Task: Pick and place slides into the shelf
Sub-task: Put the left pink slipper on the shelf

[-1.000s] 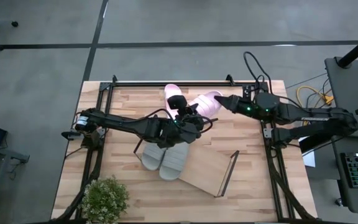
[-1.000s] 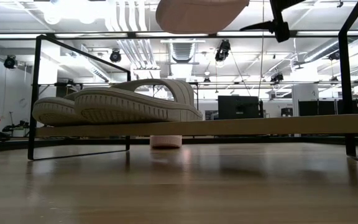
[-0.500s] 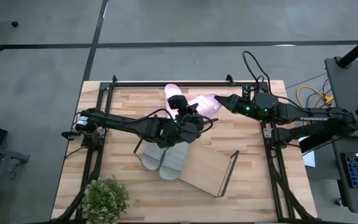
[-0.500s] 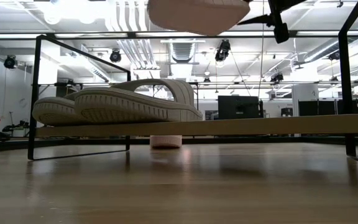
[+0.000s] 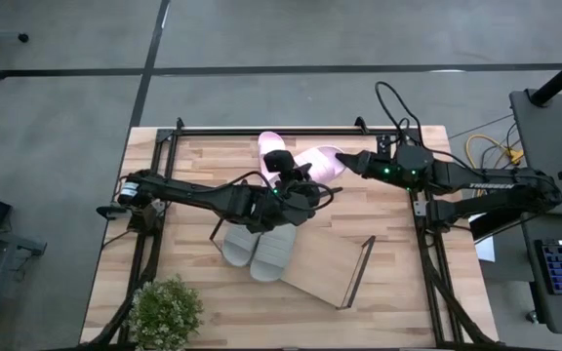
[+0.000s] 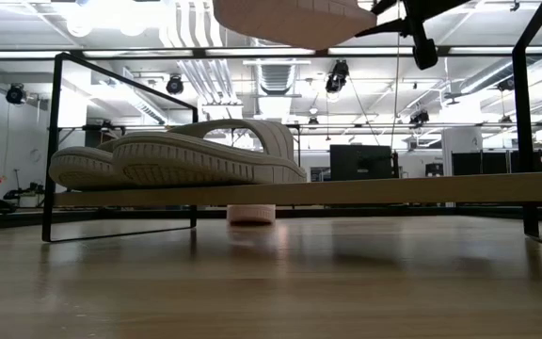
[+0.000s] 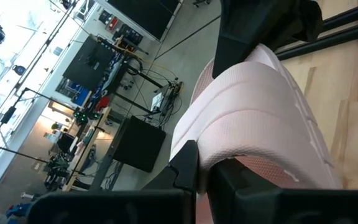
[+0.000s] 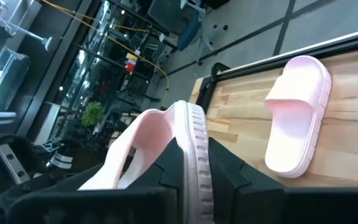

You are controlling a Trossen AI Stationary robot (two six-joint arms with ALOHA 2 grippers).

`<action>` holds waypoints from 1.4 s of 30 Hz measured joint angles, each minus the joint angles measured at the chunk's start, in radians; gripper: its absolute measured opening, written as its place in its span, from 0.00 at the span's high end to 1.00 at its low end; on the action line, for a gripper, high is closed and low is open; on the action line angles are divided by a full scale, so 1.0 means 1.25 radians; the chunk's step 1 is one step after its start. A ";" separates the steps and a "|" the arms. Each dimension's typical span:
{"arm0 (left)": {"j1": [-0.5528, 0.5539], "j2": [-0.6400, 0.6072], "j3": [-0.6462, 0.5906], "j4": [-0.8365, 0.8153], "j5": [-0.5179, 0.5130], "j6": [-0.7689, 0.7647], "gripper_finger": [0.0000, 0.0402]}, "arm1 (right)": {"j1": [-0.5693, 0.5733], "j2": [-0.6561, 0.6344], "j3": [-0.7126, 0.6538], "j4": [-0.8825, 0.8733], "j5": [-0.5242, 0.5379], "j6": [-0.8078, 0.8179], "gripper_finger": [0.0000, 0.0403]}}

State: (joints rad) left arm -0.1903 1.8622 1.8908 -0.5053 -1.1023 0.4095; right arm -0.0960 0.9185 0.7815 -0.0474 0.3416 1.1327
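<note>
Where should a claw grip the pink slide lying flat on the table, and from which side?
Take the pink slide by its wide strap, from above. It lies sole-down, so the arched strap stands clear of the footbed and a finger can probably slip beneath it.

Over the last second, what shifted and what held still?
The held pink slide rose slightly and edged left in the low view, gripped by both the left tool and the right tool. The grey pair on the shelf and the other pink slide stayed put.
</note>
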 joint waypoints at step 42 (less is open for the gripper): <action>0.004 -0.217 0.000 -0.028 0.025 0.054 0.56 | -0.193 -0.159 0.000 -0.187 -0.170 -0.120 0.92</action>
State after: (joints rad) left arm -0.1852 1.5912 1.8912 -0.5403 -1.0714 0.4770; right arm -0.3374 0.7197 0.7815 -0.2817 0.1295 0.9832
